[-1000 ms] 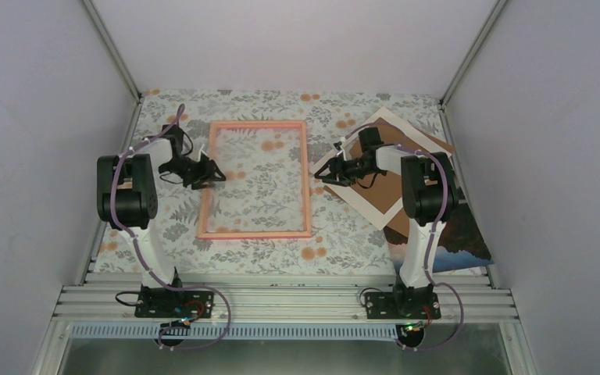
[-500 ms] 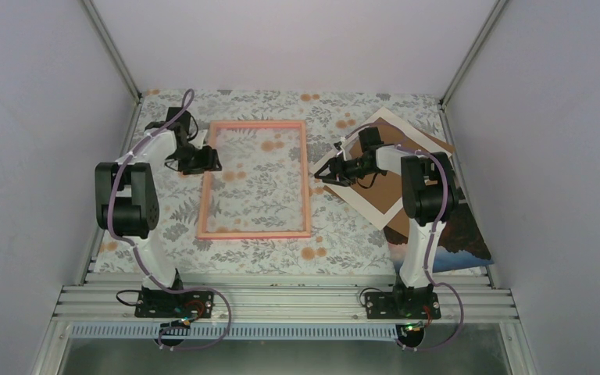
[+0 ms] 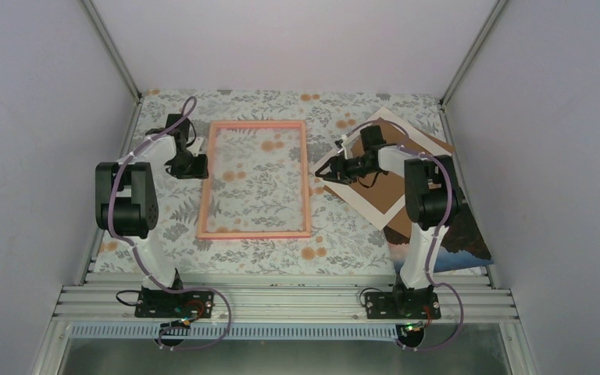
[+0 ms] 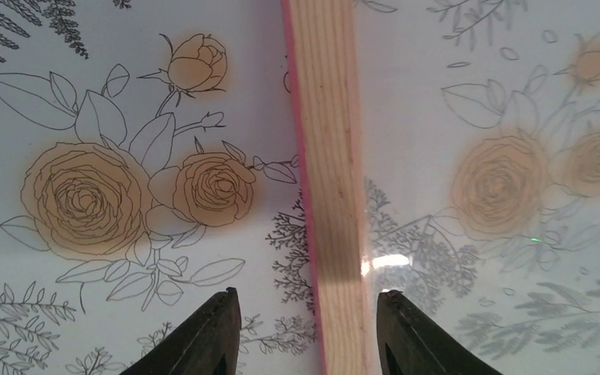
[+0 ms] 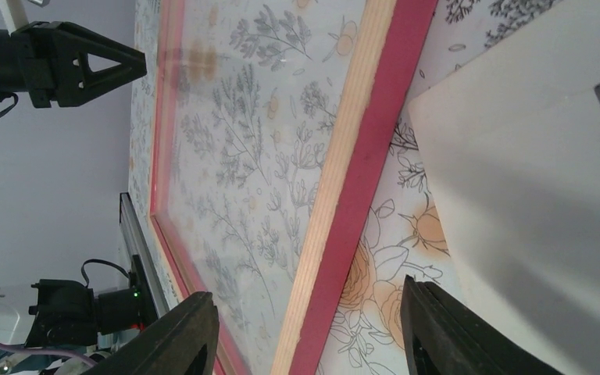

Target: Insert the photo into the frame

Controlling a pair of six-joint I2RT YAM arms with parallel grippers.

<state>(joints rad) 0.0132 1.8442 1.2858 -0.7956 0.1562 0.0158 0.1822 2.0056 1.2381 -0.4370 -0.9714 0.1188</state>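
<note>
The pink frame (image 3: 255, 233) lies flat in the middle of the floral table, its clear pane showing the pattern beneath. My left gripper (image 3: 200, 166) points down at the frame's left rail (image 4: 328, 156). It is open, one finger on either side of the rail with a gap each side. My right gripper (image 3: 321, 176) is open too, held just right of the right rail (image 5: 359, 156) without closing on it. The photo (image 3: 462, 230) lies at the near right, partly under the right arm and the boards.
A white border mat (image 3: 375, 201) lies tilted just right of the frame, on a brown backing board (image 3: 426, 144). The mat's corner (image 5: 531, 156) is close beside my right finger. Grey walls close in the table on three sides.
The left gripper drew back leftwards from over the pane to the frame's left rail and turned downward; its jaws narrowed. The right arm barely moved.
</note>
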